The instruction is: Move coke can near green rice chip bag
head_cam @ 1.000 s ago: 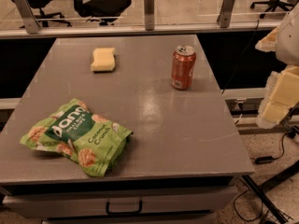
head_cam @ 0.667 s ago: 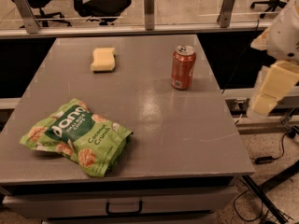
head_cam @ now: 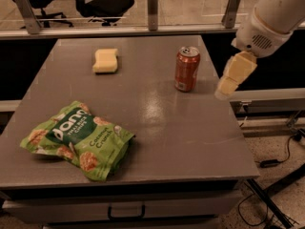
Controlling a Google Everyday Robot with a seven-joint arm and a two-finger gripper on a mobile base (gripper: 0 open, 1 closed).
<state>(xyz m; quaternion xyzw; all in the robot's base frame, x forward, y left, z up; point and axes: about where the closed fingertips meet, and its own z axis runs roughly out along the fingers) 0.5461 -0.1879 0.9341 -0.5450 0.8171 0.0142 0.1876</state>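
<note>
Can: stands upright on the grey table, toward the back right. Long axis vertical, silver top up, pale label patch low on the side facing the camera. Nothing touches it.

Gripper: right of the can, near it but clearly apart, with a gap of bare tabletop between them. It hangs tilted from the white arm, its pale tip pointing down and left, toward the can's lower half. It seems to sit over the table's right edge; its height above the surface is hard to judge from this angle. Whether the claw is open or closed: cannot tell. It has hold of nothing.

Bag: well apart from the can, left of it and much nearer the camera. Lies flat and crinkled, printed face up, long axis running diagonally from far left to near right.

Sponge: left of the can, slightly farther back, lying flat.
</note>
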